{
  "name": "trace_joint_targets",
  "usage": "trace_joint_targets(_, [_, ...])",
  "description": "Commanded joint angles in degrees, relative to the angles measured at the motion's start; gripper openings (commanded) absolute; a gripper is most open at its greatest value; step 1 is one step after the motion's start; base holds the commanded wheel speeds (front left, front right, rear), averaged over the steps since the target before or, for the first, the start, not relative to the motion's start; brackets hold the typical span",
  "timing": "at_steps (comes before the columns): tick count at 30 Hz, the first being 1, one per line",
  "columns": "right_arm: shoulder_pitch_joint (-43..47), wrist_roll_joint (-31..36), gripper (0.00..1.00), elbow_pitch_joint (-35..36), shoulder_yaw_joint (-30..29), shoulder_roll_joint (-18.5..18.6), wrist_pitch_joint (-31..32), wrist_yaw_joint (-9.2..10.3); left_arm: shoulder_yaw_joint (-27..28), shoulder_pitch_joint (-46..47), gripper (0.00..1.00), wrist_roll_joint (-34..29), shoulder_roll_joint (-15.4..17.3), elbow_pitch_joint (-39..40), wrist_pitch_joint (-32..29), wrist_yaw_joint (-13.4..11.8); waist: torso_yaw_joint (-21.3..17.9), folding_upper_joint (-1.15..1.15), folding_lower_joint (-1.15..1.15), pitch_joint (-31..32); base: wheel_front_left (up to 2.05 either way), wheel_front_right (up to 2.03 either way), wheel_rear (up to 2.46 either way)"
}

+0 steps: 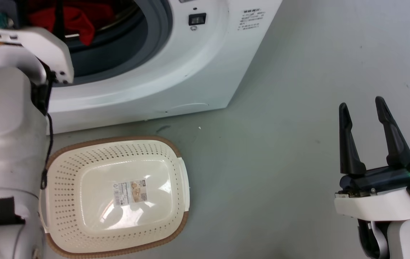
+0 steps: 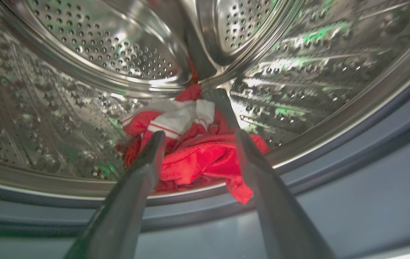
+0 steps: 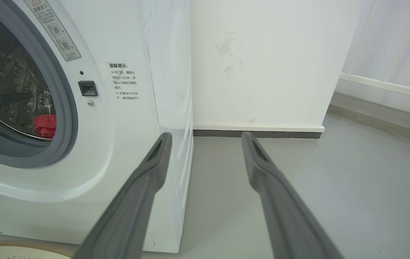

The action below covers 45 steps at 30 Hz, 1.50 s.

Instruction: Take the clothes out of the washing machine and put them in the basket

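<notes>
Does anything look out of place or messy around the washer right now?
Only one thing: a flap of the clothes spills out of the drum onto the grey door seal. The basket sits upright.

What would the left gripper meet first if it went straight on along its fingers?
Most likely the clothes: the red heap lies at the front edge of the drum, straight ahead of the open left gripper. The drum wall comes only behind it, though depth is hard to judge.
</notes>
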State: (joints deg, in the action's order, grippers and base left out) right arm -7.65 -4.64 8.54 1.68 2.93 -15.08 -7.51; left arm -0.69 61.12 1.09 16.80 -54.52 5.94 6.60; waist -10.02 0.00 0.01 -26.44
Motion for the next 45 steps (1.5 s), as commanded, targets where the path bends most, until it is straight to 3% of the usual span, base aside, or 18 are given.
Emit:
trace_joint_targets(1, [-1.18,-0.33,1.00,0.29,0.11,-0.09,-0.14,0.04,-0.10,1.42,1.00,0.03,0.57,-0.99,-1.01,0.24,-1.45,0.00,-0.01,-2.20,0.00,0.00,0.00])
trace_joint_targets(10, [-4.70,-2.67,1.00,1.45,-0.03,-0.09,-0.14,0.04,-3.90,13.41,1.00,0.29,4.65,-8.88,-13.93,0.76,-4.00,0.00,-0.01,-9.04,0.00,0.00,0.00])
trace_joint_targets(22, [-7.50,-5.03,1.00,2.52,-0.46,-0.08,-0.14,0.04,-9.08,25.37,1.00,3.75,6.87,-14.05,-29.56,0.81,-5.52,0.00,-0.01,-16.44,0.00,0.00,0.00])
trace_joint_targets(30, [-8.08,-5.70,1.00,2.33,-0.63,-0.08,-0.14,0.04,-10.39,27.04,1.00,5.54,6.60,-15.91,-33.41,0.83,-5.59,0.00,-0.01,-17.47,0.00,0.00,0.00])
trace_joint_targets(31, [-8.12,-5.73,1.00,2.26,-0.70,-0.08,-0.14,0.04,-10.67,26.99,0.18,5.53,6.68,-15.98,-33.14,0.83,-5.54,0.00,-0.01,-17.41,0.00,0.00,0.00])
trace_joint_targets(32, [-8.15,-5.74,1.00,2.16,-0.75,-0.08,-0.14,0.04,-10.99,26.87,0.00,5.42,6.92,-15.91,-32.65,0.84,-5.48,0.00,-0.01,-17.28,0.00,0.00,0.00])
trace_joint_targets(45, [-6.50,-4.40,1.00,1.43,-0.83,-0.08,-0.14,0.04,-13.68,20.48,0.00,9.59,6.90,-14.31,-18.93,0.82,-3.36,0.00,-0.01,-11.22,0.00,0.00,0.00])
